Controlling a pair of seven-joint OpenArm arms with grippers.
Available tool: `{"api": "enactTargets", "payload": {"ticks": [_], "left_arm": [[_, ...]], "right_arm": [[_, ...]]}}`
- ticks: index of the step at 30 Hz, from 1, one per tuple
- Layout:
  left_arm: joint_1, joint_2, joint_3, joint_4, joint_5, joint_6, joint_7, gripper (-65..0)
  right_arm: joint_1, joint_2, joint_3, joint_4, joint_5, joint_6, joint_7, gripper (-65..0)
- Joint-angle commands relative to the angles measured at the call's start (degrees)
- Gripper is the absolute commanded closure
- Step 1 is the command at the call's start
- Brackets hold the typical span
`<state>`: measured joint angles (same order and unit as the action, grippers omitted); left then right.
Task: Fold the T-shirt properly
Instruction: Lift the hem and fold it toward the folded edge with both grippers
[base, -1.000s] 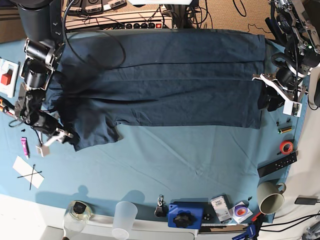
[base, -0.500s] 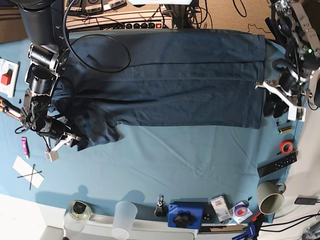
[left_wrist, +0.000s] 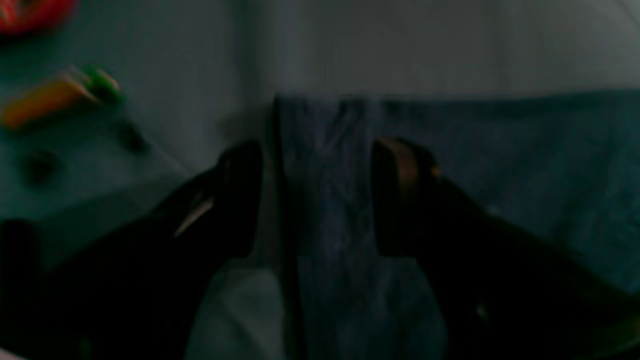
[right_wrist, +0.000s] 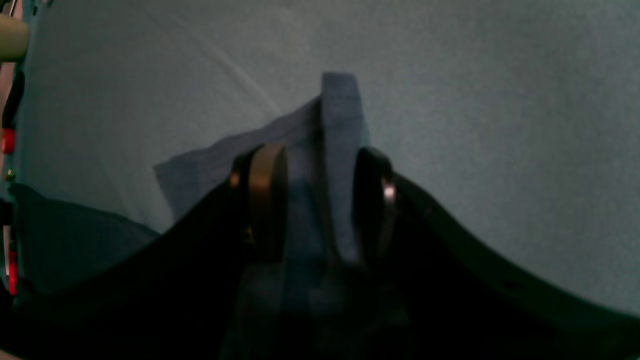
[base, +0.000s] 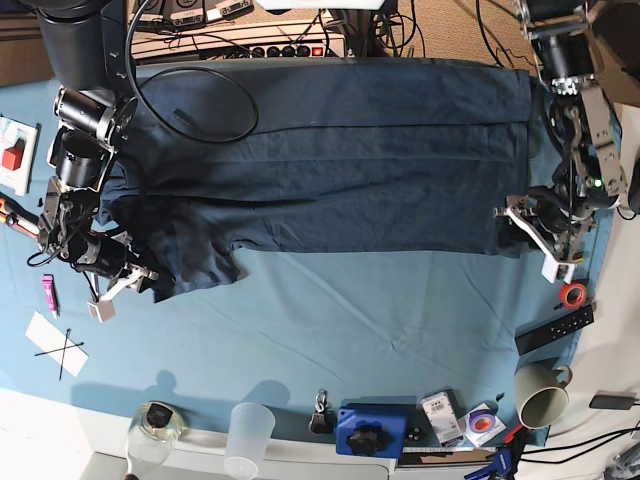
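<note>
The dark navy T-shirt lies spread flat across the far half of the teal table cloth. My right gripper is at the sleeve's corner at the view's left. In the right wrist view the gripper is part open astride a bunched ridge of the sleeve, whose corner sticks out past the fingertips. My left gripper is at the hem's near corner on the right. In the left wrist view it is open and straddles the shirt's edge, one finger over the cloth, the other over the shirt.
A red tape roll, a black remote and a mug lie near the right edge. A plastic cup, a blue box and a glass jar line the front. A pink marker lies at the left.
My left gripper has come down and inward from beside the shirt to its hem corner. My right gripper has stayed at the sleeve's corner.
</note>
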<state>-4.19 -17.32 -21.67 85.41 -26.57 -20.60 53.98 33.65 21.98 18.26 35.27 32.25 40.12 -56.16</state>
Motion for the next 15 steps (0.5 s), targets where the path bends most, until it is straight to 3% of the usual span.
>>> {"api": "enactTargets", "payload": {"ticks": [1,7,9,13,15], "left_arm": [[-1.8,-0.8,-0.2,-1.2,-1.4,-0.6,0.0,-35.0],[-3.6,-0.8,-0.2,-9.1,-5.0,-1.9,1.2,-34.7],[-3.6,-0.8,-0.2,-9.2,-6.1,-1.9,1.8,-33.8],[-3.6,-0.8,-0.2,-9.2,-6.5,-1.6,3.6,-20.0],[-3.6,-0.8,-0.2,-9.2,-6.5,-1.7,4.8,-9.2]], "right_arm": [[1.3,0.9,0.1,0.6,-0.3,-0.1,-0.8,-23.6],[1.3,0.9,0.1,0.6,-0.1,-0.1,-0.7,-23.2],[1.3,0.7,0.1,0.6,-0.1,-0.1,-0.7,-18.1],[1.3,0.6,0.0,0.6,-0.2,-0.1,-2.0,-0.7],[1.3,0.6,0.1,0.6,-0.2,-0.1,-3.9,0.0]]}}
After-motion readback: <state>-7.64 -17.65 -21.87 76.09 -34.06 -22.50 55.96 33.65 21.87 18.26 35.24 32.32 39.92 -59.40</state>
